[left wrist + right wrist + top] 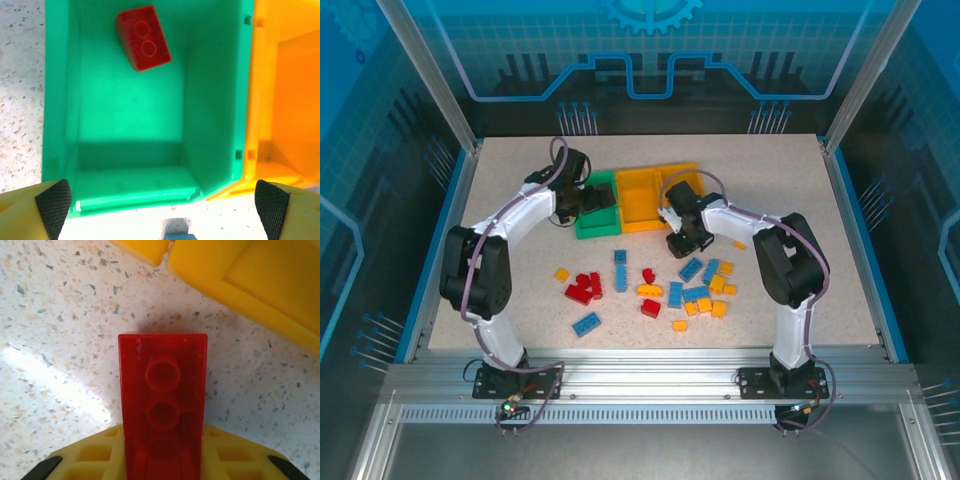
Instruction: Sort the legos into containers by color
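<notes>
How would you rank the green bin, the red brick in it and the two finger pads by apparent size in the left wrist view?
1. green bin, largest by far.
2. red brick.
3. finger pads, alike; cropped and nearest the camera, so their place below the brick is unsure.

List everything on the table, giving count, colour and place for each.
table: one, speckled white, under everything
green bin: one, green, left end of the joined row
orange bins: two, yellow-orange, right of the green bin
binned lego: one, red, inside the green bin
held lego: one, red, gripped above the table near the orange bins
loose legos: roughly twenty, red, blue and yellow, scattered on the table's near half
left gripper: one, open, above the green bin
right gripper: one, closed on the held lego
</notes>
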{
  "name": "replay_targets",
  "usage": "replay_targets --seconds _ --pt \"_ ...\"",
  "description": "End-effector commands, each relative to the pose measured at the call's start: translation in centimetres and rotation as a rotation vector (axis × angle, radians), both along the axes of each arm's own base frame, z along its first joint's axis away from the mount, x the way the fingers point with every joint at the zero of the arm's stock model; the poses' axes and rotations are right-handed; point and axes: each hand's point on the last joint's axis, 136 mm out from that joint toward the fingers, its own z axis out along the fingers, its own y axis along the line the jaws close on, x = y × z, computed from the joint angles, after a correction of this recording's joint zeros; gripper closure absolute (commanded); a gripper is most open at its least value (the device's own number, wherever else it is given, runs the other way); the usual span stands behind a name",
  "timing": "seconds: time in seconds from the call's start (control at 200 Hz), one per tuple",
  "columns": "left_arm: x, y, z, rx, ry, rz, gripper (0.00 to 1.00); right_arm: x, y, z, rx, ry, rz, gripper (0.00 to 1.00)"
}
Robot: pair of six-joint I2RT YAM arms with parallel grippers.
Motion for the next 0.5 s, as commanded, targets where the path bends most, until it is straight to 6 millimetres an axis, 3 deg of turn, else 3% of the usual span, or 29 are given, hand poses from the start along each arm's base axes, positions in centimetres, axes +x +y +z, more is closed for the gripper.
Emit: replay_targets --seconds 0.0,0.13,0.265,0.355,0.495 --pt "-0.8 0.6 3.5 -0.028 -0.109 0.029 0.01 -1.5 1.9 4.2 0.078 -0.028 0.030 0.78" --pt "-3.1 2.3 3.6 0.043 -0.120 0.042 0.01 -2.4 5.0 8.7 0.278 -0.032 0.063 0.80" --pt "-6.4 4.4 1.1 0.132 -0.009 0.072 0.01 -2.3 9.5 12.9 0.515 0.020 0.080 0.80" --pt "-8.5 5.0 -0.6 0.143 0.057 0.103 0.01 -1.5 12.5 14.4 0.608 0.053 0.076 0.80" --pt "-10.7 5.2 -2.1 0.095 0.073 0.151 0.01 0.4 16.5 14.4 0.680 0.129 0.004 0.81"
